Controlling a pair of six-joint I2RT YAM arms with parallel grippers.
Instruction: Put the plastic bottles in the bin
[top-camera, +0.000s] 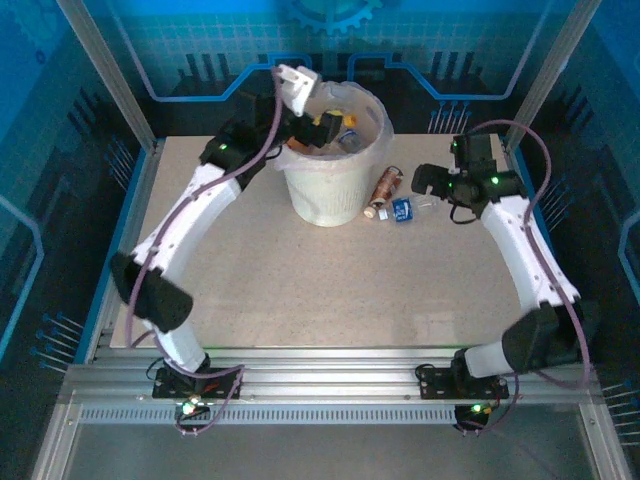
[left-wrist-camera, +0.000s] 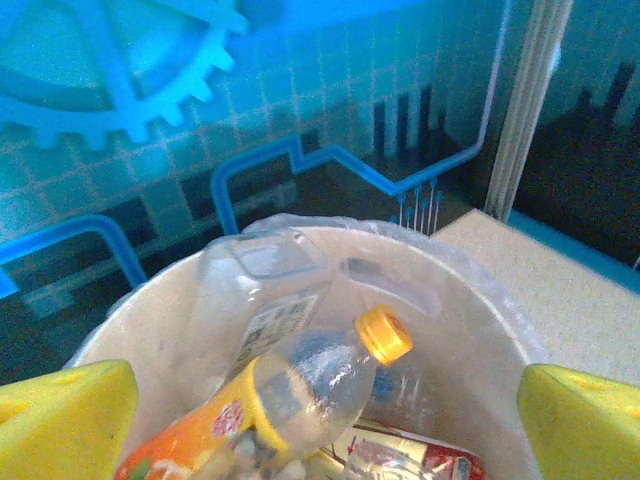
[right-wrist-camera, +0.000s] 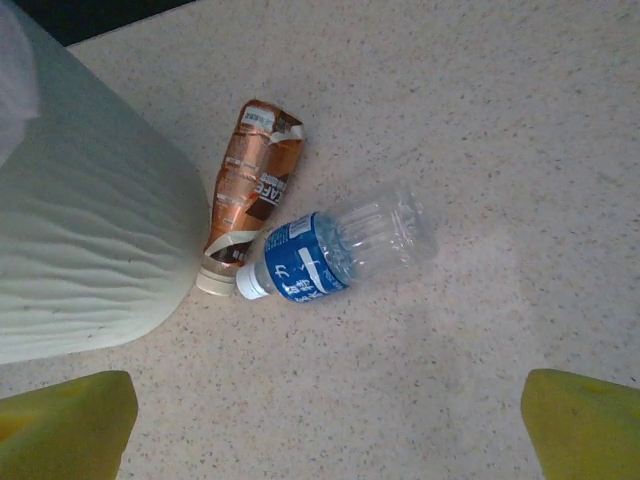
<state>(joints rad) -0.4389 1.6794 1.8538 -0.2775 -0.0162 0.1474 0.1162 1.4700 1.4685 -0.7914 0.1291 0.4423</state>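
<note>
Our left gripper (left-wrist-camera: 320, 430) hangs over the mouth of the bin (left-wrist-camera: 475, 335) with its yellow fingers (left-wrist-camera: 60, 420) spread far apart, so it is released and grips nothing. Directly under it, inside the bin, we see a bottle with an orange label (left-wrist-camera: 290, 400) and a yellow cap, lying tilted on top of other bottles, among them a crushed clear bottle (left-wrist-camera: 260, 285) that leans on the far wall. The thin bag is folded over the bin's rim. Our right gripper (right-wrist-camera: 325, 430) is also released, its two fingers wide apart above the bare table (right-wrist-camera: 500, 150). Ahead of it two bottles lie on their sides: a brown-labelled bottle (right-wrist-camera: 250, 195), whose white cap is just beside the bin's outer wall, and a blue-labelled bottle (right-wrist-camera: 340, 250), whose neck lies against the brown one.
</note>
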